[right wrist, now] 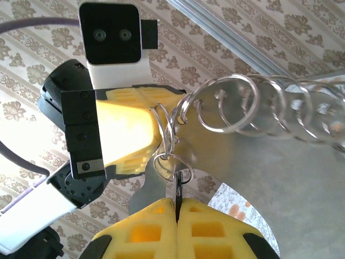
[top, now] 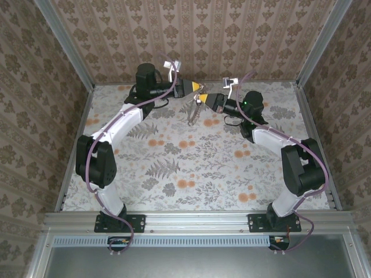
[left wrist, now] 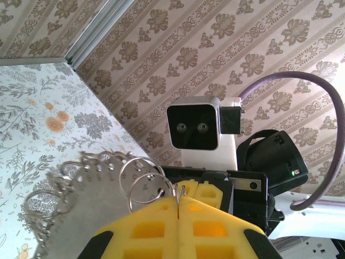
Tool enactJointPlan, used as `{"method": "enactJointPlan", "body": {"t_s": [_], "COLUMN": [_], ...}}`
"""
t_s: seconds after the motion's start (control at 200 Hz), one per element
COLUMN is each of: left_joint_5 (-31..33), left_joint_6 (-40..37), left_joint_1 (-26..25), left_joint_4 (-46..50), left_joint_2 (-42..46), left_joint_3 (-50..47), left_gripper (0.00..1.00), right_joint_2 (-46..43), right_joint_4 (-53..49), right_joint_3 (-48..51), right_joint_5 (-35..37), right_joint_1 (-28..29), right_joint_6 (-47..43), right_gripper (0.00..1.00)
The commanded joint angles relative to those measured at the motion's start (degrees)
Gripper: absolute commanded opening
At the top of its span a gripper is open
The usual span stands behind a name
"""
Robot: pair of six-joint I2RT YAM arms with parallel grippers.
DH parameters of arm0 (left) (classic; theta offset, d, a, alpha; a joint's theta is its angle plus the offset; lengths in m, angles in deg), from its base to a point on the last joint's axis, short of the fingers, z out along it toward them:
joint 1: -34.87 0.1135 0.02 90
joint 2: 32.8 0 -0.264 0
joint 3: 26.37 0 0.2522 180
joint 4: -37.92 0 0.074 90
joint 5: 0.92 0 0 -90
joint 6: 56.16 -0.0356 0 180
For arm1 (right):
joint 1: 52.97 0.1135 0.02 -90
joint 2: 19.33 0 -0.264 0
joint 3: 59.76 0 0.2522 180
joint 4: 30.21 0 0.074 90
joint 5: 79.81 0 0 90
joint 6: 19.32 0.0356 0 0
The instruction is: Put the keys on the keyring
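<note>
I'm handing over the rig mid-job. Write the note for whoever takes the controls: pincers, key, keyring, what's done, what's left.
Left pincer: shut on the looped rim of the keyring, a grey plate edged with wire loops.
Right pincer: shut on a thin dark piece, apparently the key, right at a small loop.
Where: pincers meet tip to tip above the far middle of the table, with the keyring hanging between them.
Done: both things are lifted and brought together.
Left: check the key is threaded onto a loop, which the views do not settle, then release.
</note>
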Motion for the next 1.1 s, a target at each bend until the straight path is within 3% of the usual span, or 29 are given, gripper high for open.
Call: {"method": "enactJointPlan", "body": {"t_s": [0.0, 0.365, 0.495, 0.585, 0.855, 1.095], "left_joint_5": [0.0, 0.5, 1.3, 2.5, 5.7, 7.0], "left_joint_6": [1.2, 2.5, 3.9, 5.5, 11.2, 13.4], "left_joint_1": [0.0, -0.3, -0.3, -0.3, -0.4, -0.3], "left_joint_4": [-4.4, -6.3, -7.8, -9.2, -14.9, -16.3], "left_joint_2": [2.5, 2.7, 3.0, 3.4, 4.2, 4.6], "left_joint_3": [-0.2, -1.5, -2.0, -2.6, -4.7, -4.9], "left_gripper": [0.00, 0.00, 0.00, 0.00, 0.00, 0.00], "right_joint_2": [-1.3, -0.7, -3.3, -6.8, -17.5, -16.4], "right_joint_4": [-3.2, -3.1, -3.9, -4.8, -15.4, -15.3], "right_joint_3": [-2.5, -2.6, 0.5, 3.8, 7.0, -0.2], "right_joint_5": [-1.0, 0.6, 1.5, 2.3, 7.4, 11.7], "right_joint_1": [1.5, 1.6, 0.6, -1.0, -2.8, -2.5], "right_joint_6": [-3.0, -2.2, -2.6, -3.3, -9.9, -8.1], "right_gripper": [0.00, 0.00, 0.28, 0.34, 0.36, 0.34]}}
